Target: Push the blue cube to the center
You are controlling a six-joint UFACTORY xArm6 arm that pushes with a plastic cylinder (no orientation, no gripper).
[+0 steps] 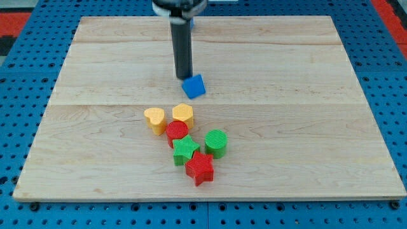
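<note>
1. My tip [184, 78] rests on the wooden surface [305, 127] just at the upper-left side of the blue cube [194, 86]. It seems to touch the cube, but the rod hides the contact, so I cannot be sure.
2. This arm has no fingers – only the straight rod – so nothing is clenched or released; the cube can only be pushed.
3. The blue cube lies a little above the middle of the surface and slightly to the view's left of it. I judge the way to the center is short.
4. Just below it, toward the view's bottom, a group of blocks stands close together: a yellow block [154, 119], a second yellow block [182, 114], a red cylinder [177, 133], a green star [186, 149], a green cylinder [216, 142] and a red star [200, 168].
5. To do the step well, the push should go toward the view's bottom-right, slowly, with my tip behind the middle of the cube's face – an off-center contact may turn the cube or let it slip aside.
6. The push should stop early, because a long one could drive the cube into the second yellow block.
</note>
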